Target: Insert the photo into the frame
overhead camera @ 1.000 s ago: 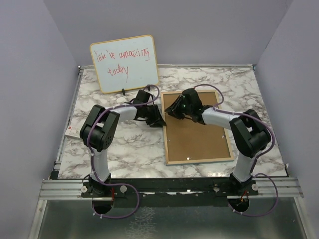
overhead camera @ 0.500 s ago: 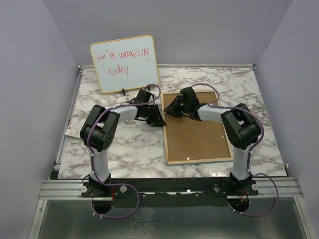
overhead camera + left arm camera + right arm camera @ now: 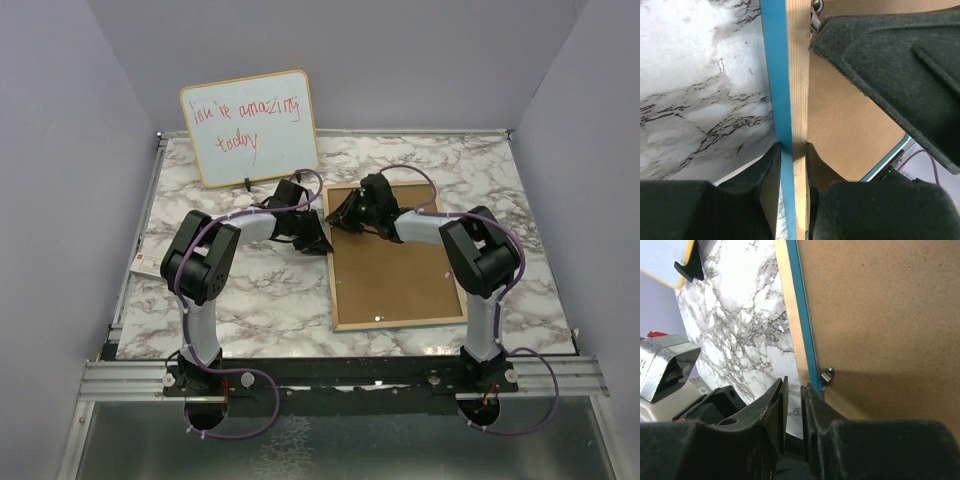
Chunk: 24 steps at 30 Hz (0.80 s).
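White marble-patterned tabletop (image 3: 260, 300) carries the thin rectangular light-wood frame (image 3: 400, 323), blue-edged, lying face down with its plain brown backing board (image 3: 395, 275) up. My left gripper (image 3: 792, 147) clamps the frame's left rim, and my right gripper (image 3: 795, 386) hovers, part open, just over that rim beside a small metal clip (image 3: 827, 375). No photo is visible. I judge this is steadying the frame; next, the clips need turning.

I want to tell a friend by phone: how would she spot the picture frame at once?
Look at the marble table. On its right half the frame lies flat, brown back up. Unlike the whiteboard propped at the back, it bears no red writing and has a thin wood-and-blue rim.
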Tool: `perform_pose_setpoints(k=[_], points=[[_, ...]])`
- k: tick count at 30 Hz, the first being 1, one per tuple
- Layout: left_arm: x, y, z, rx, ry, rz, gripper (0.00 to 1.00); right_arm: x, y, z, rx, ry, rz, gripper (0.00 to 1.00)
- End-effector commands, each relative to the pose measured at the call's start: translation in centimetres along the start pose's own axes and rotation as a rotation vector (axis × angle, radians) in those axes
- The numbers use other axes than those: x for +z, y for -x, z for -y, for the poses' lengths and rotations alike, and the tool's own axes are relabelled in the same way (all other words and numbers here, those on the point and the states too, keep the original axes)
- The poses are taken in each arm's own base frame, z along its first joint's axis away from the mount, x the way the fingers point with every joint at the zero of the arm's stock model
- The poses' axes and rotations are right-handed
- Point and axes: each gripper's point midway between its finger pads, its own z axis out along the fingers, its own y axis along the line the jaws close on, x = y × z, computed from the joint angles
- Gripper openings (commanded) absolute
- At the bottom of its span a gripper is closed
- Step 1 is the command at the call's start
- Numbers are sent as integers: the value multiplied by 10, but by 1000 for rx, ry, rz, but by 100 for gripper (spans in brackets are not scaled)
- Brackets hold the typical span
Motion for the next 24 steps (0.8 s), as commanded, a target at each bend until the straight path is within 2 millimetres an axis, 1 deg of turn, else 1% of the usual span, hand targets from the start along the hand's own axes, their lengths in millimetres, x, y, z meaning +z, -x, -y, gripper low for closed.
perform_pose_setpoints(k=[1,10,15,18,24], points=[[9,-28,-69,-38,244,-66,20,11,-7,12,-11,-5,-31,26],[8,-29,-71,-39,248,-67,20,12,-15,35,-1,-64,-45,36],[8,-29,-71,-37,249,-68,20,16,-24,37,-8,-37,-84,39],[9,-29,-72,-38,251,-69,20,17,-28,48,-19,-65,-94,40],[11,-29,-72,-38,248,-72,20,15,-36,80,-103,-133,-48,41]])
